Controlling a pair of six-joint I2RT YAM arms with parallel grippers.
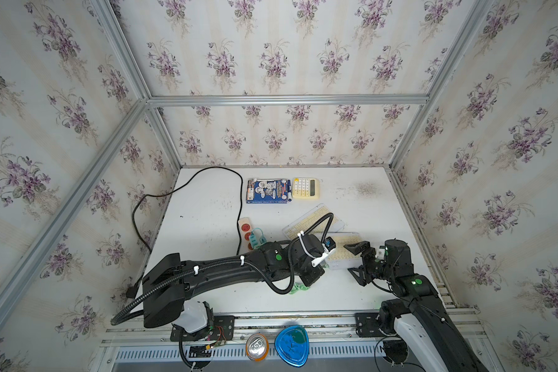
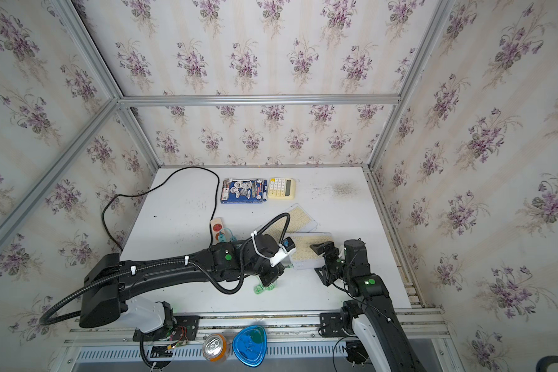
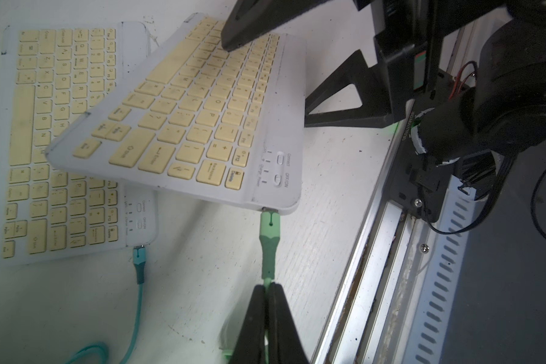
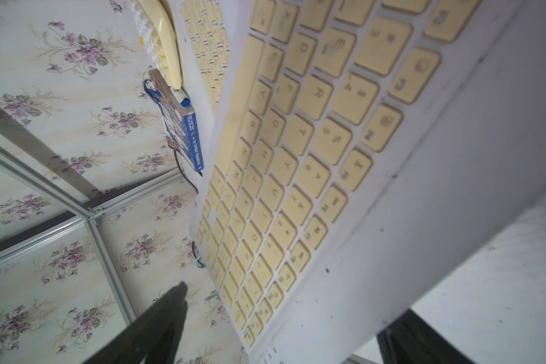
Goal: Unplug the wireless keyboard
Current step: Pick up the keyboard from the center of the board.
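The left gripper [image 3: 267, 293] is pinched tight on the green cable [image 3: 268, 277] just behind its plug [image 3: 270, 222], which sits in the wireless keyboard's [image 3: 202, 110] corner port. Cable and plug run straight from claw to port, so the pull should go back along that line. The right gripper [image 1: 348, 257] stands wide astride the tilted keyboard's far end. The keyboard leans on a second keyboard [image 3: 44, 126], on a scuffed white table [image 1: 207, 206], with flowered walls [image 1: 271, 64] around.
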